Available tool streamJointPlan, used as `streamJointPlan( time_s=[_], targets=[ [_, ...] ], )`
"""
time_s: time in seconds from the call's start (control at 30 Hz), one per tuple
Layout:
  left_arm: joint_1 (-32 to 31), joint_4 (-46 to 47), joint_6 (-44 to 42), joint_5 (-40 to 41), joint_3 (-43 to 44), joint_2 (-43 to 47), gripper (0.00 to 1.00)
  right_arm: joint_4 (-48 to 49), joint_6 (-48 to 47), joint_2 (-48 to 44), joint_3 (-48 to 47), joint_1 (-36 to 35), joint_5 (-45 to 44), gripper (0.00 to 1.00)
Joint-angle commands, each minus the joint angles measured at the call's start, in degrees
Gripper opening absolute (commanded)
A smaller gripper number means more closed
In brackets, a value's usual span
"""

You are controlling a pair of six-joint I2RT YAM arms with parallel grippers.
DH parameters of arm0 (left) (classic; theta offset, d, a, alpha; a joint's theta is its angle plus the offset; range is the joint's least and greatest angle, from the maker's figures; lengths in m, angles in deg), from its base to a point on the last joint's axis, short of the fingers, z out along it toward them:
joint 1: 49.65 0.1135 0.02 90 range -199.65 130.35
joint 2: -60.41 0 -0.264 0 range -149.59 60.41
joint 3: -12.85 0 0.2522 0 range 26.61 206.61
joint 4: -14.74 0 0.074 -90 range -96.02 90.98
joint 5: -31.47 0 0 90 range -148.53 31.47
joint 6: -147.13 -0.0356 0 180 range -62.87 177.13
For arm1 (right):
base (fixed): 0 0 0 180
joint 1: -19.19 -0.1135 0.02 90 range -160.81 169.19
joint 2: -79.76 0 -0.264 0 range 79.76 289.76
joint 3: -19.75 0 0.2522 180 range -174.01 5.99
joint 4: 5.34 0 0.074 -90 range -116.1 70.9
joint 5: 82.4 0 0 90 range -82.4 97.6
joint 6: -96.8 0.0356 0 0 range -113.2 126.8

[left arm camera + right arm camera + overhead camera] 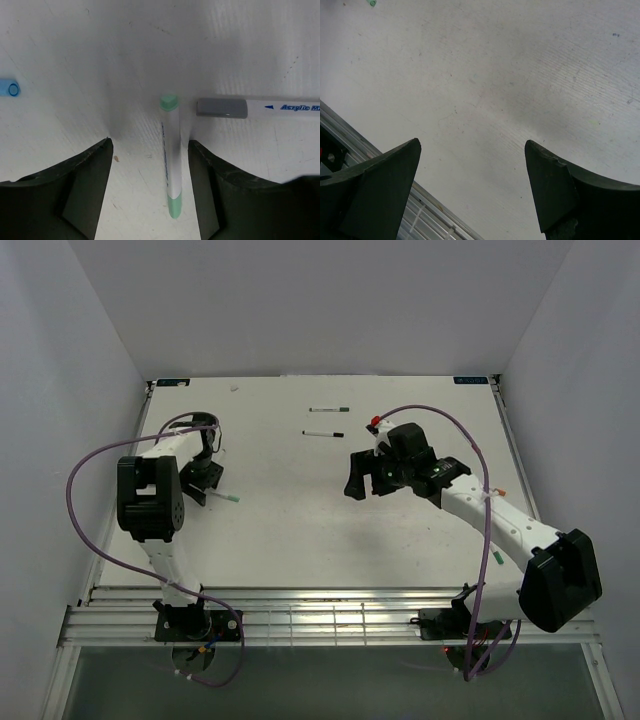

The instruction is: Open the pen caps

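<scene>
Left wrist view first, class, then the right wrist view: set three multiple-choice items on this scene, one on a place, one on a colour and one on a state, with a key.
1. Where does the green-ended pen lie?
A. flat on the table, between the left gripper fingers
B. in a cup
C. on a shelf

2. What colour is the loose cap at the left edge of the left wrist view?
A. red
B. blue
C. yellow

3. How is the right gripper?
A. shut on a pen
B. shut, empty
C. open over bare table

Key: 1 A, the pen sits in the gap between both fingers. 2 B, the cap is light blue. 3 C, its fingers stand wide apart with nothing between them.
</scene>
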Motion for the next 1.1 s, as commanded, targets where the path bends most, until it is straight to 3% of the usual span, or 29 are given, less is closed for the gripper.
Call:
streamJointPlan(
  time_s=[0.0, 0.13, 0.2, 0.37, 0.5, 0.6, 0.63, 0.77, 0.87, 0.9, 1.0, 1.03, 1.07],
  targets=[
    [0.0, 0.2, 0.1, 2.2, 1.0, -0.5, 0.71, 1.6, 0.0, -2.2, 0.3, 0.1, -0.9, 0.9],
    [0.0, -0.9, 0.2, 3.7, 0.5, -1.3, 0.64, 1.6, 0.5, -2.7, 0.4, 0.1, -0.9, 0.9],
    [0.1, -1.3, 0.3, 3.8, -0.5, -1.1, 0.52, 1.6, 0.7, -2.9, 0.3, 0.1, -0.8, 0.9],
    [0.0, -1.2, 0.6, 3.4, -4.1, 1.1, 0.48, 1.5, 1.1, -3.4, 0.0, 0.2, -1.0, 0.9],
    [-0.1, -0.8, 1.6, 1.9, -8.8, 4.5, 0.38, 1.4, 1.4, -3.6, 0.4, 0.2, -1.0, 0.9],
    [-0.1, 0.2, 1.3, 0.5, -10.8, 6.8, 0.25, 1.4, 2.1, -3.8, 1.1, 0.1, -0.6, 0.9],
    [-0.1, 0.5, 1.2, 0.3, -12.0, 7.4, 0.16, 1.3, 2.3, -4.1, 1.3, 0.1, -0.5, 0.9],
    [-0.2, 1.5, -0.9, -1.4, -13.3, 10.4, 0.01, 1.0, 2.4, -4.5, 2.5, 0.2, -0.7, 0.9],
    [-3.7, 2.3, -3.9, -3.0, -11.9, 14.9, 0.0, 0.3, 0.2, -3.9, 2.6, 0.0, 3.9, 0.9],
    [-8.0, 3.1, -6.6, -3.1, -11.3, 16.4, 0.0, 0.4, -0.1, -3.7, 3.0, 0.0, 6.0, 0.9],
    [-17.9, 9.2, -10.3, -4.9, -11.1, 23.3, 0.0, 6.4, 3.7, -3.7, 6.3, 0.0, 13.2, 0.9],
    [-20.3, 11.8, -10.9, -6.0, -11.8, 25.4, 0.0, 13.0, 5.6, -3.2, 7.6, 0.1, 16.3, 0.9],
    [-22.3, 18.6, -11.4, -8.7, -14.7, 29.8, 0.0, 16.4, 7.8, -2.6, 8.7, 0.1, 23.3, 0.9]
  ],
)
